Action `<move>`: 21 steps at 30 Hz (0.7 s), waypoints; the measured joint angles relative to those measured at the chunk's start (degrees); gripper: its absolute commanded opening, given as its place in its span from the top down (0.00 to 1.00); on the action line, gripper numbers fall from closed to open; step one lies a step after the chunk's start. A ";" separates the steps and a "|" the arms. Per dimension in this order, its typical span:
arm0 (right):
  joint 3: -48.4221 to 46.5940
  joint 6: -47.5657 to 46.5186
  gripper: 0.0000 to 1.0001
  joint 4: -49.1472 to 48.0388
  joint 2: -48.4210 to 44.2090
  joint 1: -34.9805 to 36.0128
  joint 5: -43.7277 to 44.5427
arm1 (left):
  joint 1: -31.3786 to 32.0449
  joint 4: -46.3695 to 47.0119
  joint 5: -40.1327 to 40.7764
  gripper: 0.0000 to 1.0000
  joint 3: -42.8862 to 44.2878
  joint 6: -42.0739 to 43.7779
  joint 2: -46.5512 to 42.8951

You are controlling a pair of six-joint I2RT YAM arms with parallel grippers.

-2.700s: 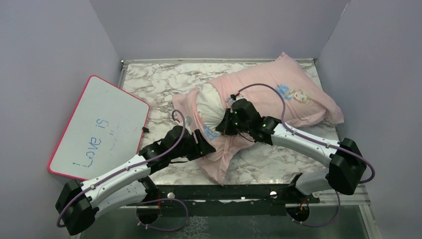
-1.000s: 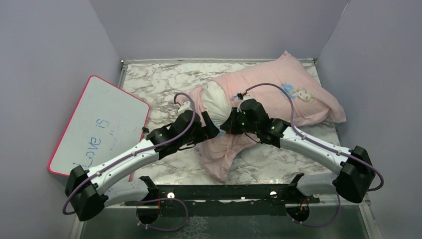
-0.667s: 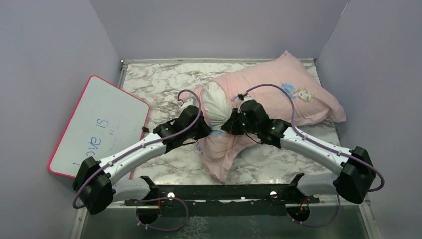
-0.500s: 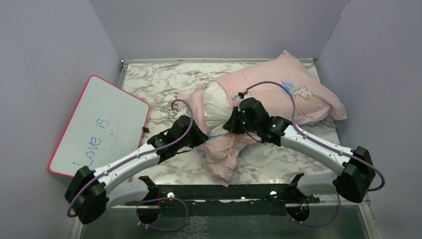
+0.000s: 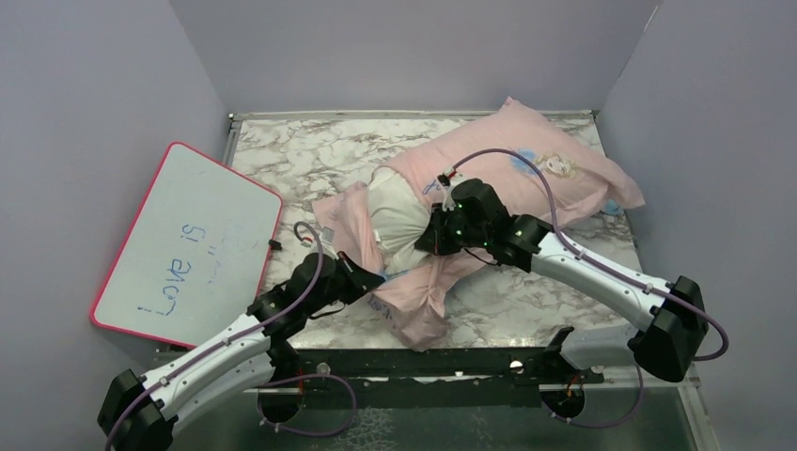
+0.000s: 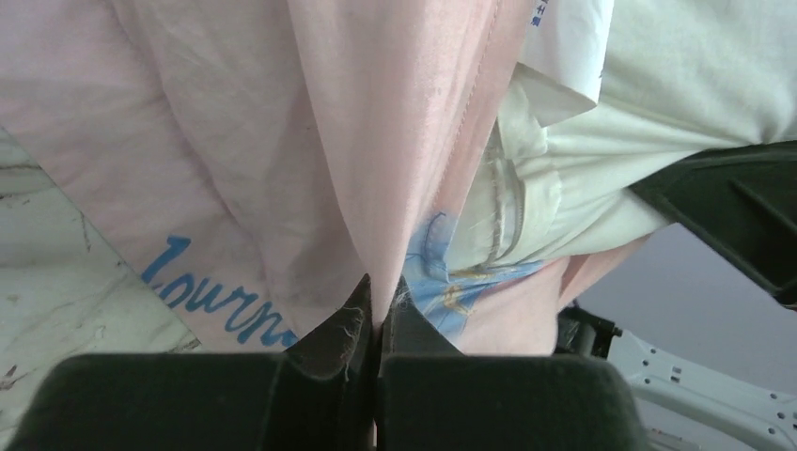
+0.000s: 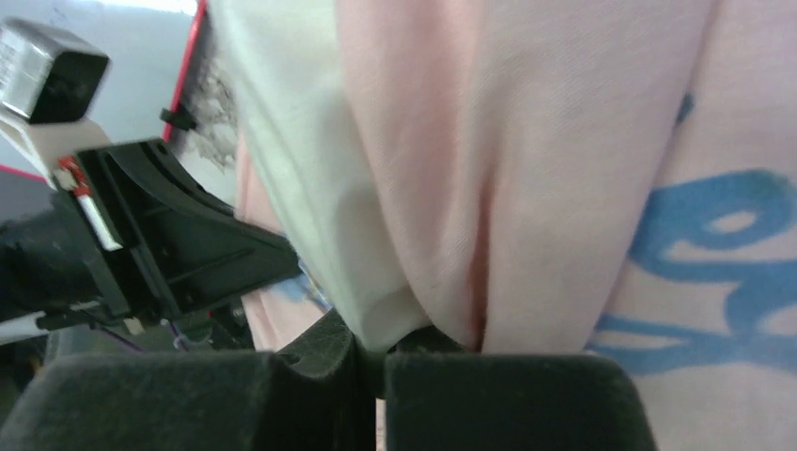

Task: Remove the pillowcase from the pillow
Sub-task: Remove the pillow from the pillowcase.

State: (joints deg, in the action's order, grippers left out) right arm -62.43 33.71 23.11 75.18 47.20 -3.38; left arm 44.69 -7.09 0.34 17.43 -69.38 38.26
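While the right tool pins the pillow at the middle of the counter as an anchor, the left tool grips the pillowcase hem nearer the front edge, apparently to peel it off.

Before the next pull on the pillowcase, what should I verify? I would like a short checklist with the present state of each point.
1. Left pincer shut on the pillowcase: ok, pink fabric is pinched between its jaws.
2. Right pincer shut on the pillow: ok, white fabric enters its jaws.
3. Right pincer free of pillowcase fabric: cannot tell, a pink fold runs down to the same jaws.
4. Pillow showing at the open end: ok, but most of it is still covered.
5. Whiteboard apart from the held fabric: ok, it lies off to the left.
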 measured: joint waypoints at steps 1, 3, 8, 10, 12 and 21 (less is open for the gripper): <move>2.01 -0.17 0.99 -0.63 -0.90 -0.17 -0.74 | 0.13 -1.81 -0.02 1.00 0.85 0.50 0.37; 7.06 -0.15 0.98 -2.23 -3.37 -0.52 -2.08 | 0.35 -4.15 -0.13 0.82 2.62 1.57 1.22; 14.73 -0.24 0.76 -3.30 -8.81 -1.22 -5.35 | 0.81 -13.14 1.79 0.56 9.22 6.14 3.87; 14.40 -0.83 0.61 -2.84 -9.51 -1.51 -6.23 | 0.81 -17.62 3.67 0.39 13.40 8.76 5.77; 12.52 -1.38 0.51 -0.76 -9.62 -1.70 -6.45 | 0.79 -21.29 6.10 0.32 18.03 10.84 8.02; -5.53 -5.14 0.28 5.05 -9.55 -2.69 -7.28 | -5.60 -34.21 14.29 0.11 42.99 24.61 20.52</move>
State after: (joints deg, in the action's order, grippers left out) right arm -67.96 28.58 28.16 65.63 44.51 -10.66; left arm 39.09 -41.30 14.63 60.42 -44.77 58.78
